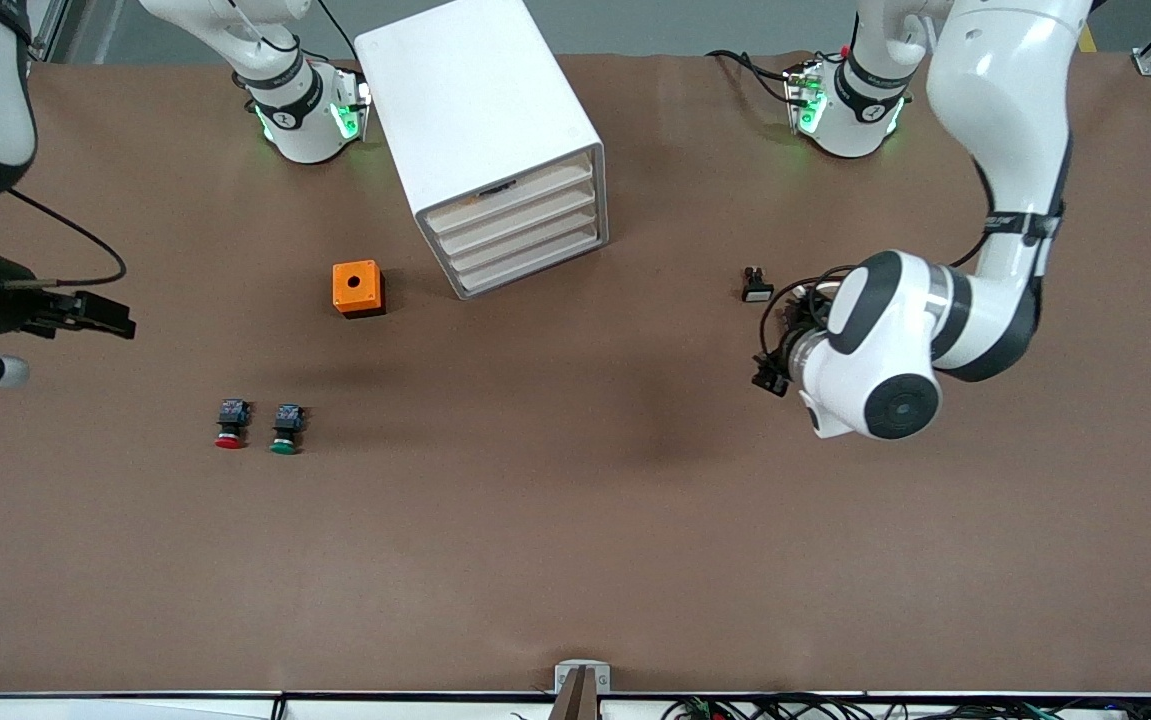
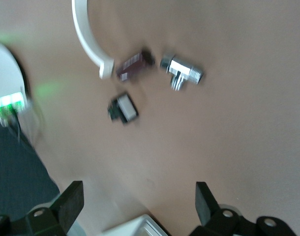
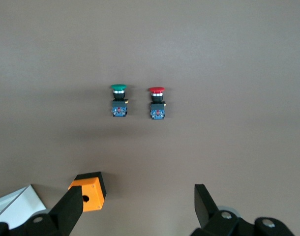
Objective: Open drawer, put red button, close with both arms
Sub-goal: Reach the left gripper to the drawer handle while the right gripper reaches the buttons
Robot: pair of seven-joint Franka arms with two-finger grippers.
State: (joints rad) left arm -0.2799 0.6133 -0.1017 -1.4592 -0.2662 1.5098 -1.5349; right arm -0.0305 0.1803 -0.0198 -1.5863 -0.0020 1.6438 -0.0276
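Observation:
The white cabinet (image 1: 480, 110) stands between the two arm bases. Its four cream drawers (image 1: 525, 240) are all shut, and the top front bears a small dark mark. The red button (image 1: 230, 425) lies beside its green twin (image 1: 286, 428), nearer the front camera, toward the right arm's end. My right gripper (image 1: 110, 317) hangs open and empty above the table at that end. Its wrist view shows the red button (image 3: 157, 102) and the green one (image 3: 118, 100) ahead of the open gripper (image 3: 137, 209). My left gripper (image 1: 773, 352) is open and empty over the left arm's end of the table, as its wrist view shows (image 2: 137, 206).
An orange box (image 1: 357, 288) with a round hole sits beside the cabinet and also shows in the right wrist view (image 3: 89, 191). A small black-and-white part (image 1: 757, 286) lies by the left gripper. The left wrist view shows it (image 2: 123, 108) with a chrome fitting (image 2: 182, 73) and a curved white piece (image 2: 86, 37).

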